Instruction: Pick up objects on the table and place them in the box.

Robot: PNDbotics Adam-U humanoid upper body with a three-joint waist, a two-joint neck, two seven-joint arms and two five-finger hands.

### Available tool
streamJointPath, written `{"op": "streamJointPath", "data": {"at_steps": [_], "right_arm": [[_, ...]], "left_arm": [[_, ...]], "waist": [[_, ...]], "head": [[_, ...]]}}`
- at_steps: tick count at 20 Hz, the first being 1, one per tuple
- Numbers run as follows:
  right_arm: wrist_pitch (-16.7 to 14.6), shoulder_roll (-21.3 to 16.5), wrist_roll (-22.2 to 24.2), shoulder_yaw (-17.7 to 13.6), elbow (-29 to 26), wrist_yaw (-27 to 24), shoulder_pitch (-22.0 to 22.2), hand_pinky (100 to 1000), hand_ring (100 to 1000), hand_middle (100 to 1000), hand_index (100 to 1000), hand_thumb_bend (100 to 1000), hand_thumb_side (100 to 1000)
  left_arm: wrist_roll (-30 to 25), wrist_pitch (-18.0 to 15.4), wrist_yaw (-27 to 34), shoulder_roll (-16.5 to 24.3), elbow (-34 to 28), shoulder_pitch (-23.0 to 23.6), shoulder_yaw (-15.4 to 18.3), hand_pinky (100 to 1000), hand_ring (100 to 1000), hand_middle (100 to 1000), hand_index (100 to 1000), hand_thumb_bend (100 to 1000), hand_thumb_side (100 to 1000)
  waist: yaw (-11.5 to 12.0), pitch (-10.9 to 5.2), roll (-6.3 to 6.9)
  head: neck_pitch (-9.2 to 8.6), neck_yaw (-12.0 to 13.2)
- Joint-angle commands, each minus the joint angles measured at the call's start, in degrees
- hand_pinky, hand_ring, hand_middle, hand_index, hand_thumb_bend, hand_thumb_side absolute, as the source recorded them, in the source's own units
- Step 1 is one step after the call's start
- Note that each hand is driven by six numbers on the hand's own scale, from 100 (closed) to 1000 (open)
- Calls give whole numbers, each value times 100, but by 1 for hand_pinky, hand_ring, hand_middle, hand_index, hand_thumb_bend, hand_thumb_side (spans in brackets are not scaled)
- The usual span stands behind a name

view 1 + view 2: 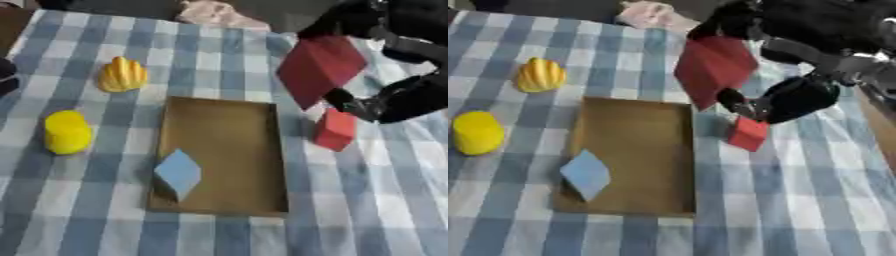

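Your right hand [385, 102] holds the big red block [319, 67] in the air, just right of the box's [262, 200] far right corner, with fingers curled over the block's far edge and the thumb under its near right side. The block hangs tilted, one point aimed down toward the box rim. A smaller red block [335, 129] stands on the cloth [367, 200] directly below your hand, just right of the box and close to your thumb, so avoid dropping your wrist here or you will likely knock it. Carry the big block left first, until it sits over the bare far half of the box floor, then lower it. The blue block [178, 173] already lies in the near left part of the box, so the far half is the better landing spot. Level the block before release if you can; let go on its point and it may tip onto the rim. The two yellow pieces, one ridged [122, 74] and one rounded [66, 131], wait on the cloth left of the box. A dark shape at the left edge may be your left hand; I cannot tell its fingers.
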Motion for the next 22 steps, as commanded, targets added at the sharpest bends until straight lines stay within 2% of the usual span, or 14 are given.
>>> {"op": "streamJointPath", "data": {"at_steps": [1, 5, 12, 16, 22], "right_arm": [[-69, 213, 248, 176, -66, 0, -247, 806, 823, 591, 759, 100, 225], [-188, 540, 387, 447, 194, 364, -394, 804, 824, 604, 761, 100, 252], [-570, 971, 376, 867, 1034, 958, -449, 805, 826, 611, 762, 100, 268], [-739, 1163, 261, 970, 1311, 1290, -391, 799, 824, 618, 762, 100, 292], [-902, 1304, -147, 1031, 1767, 1975, -284, 794, 823, 623, 759, 100, 311]], "left_arm": [[0, -22, 20, 104, -110, -57, -4, 825, 790, 682, 804, 139, 808], [54, -32, 38, 93, -110, -67, 10, 825, 790, 683, 805, 140, 806], [50, -29, 40, 67, -110, -82, -8, 825, 790, 683, 805, 141, 810], [57, -29, 40, 52, -110, -80, -3, 825, 790, 683, 805, 141, 810], [39, -23, 39, 31, -110, -75, -12, 826, 791, 682, 805, 141, 815]], "waist": [[16, -181, 14], [63, -203, 6], [115, -173, 7], [123, -158, 23], [130, -135, 43]], "head": [[28, -60], [50, -91], [37, -94], [9, -91], [-22, -98]]}}
